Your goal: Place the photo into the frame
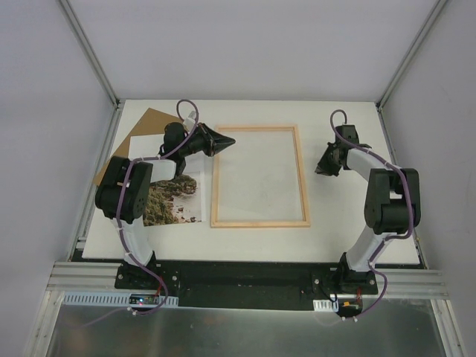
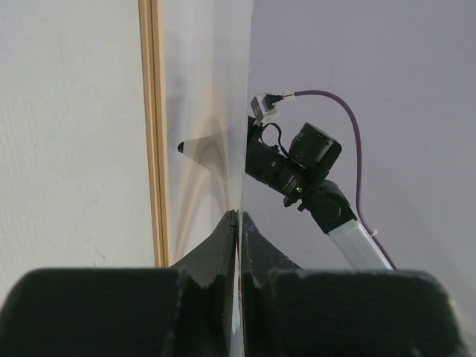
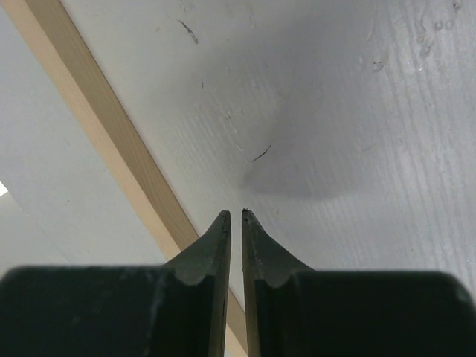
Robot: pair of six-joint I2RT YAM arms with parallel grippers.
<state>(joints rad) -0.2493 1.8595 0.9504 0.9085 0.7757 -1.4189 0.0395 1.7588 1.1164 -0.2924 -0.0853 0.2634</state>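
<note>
**Photo and frame before insertion.** The photo (image 1: 175,201) lies flat and picture side up on the surface (image 1: 349,223), left of the frame (image 1: 259,223) and just beside its left rail, with a narrow strip of bare surface between them. Its long axis runs from the near edge toward the far edge, parallel to the frame's long axis. The rocky cliff is at the near end and the pale part toward the far end. The left arm reaches across the sheet and hides part of it.

The frame rests flat at mid-surface in the same upright format. Only pale surface shows inside its rails, so nothing has been loaded. A brown backing board (image 1: 149,123) lies skewed at the far left corner, partly under the photo.

By this layout, the insertion proper has not begun. The sheet has yet to be gripped, carried rightward, lowered between the rails and squared to them. No turn appears necessary, since the two long axes already agree.

The left pincer (image 1: 230,140) points rightward over the frame's far-left corner. Its fingers are pressed together, and a thin clear panel can be seen held in them. The right pincer (image 1: 320,170) hangs over bare surface just outside the frame's right rail. Only a narrow slit separates its tips, and it grips nothing.
</note>
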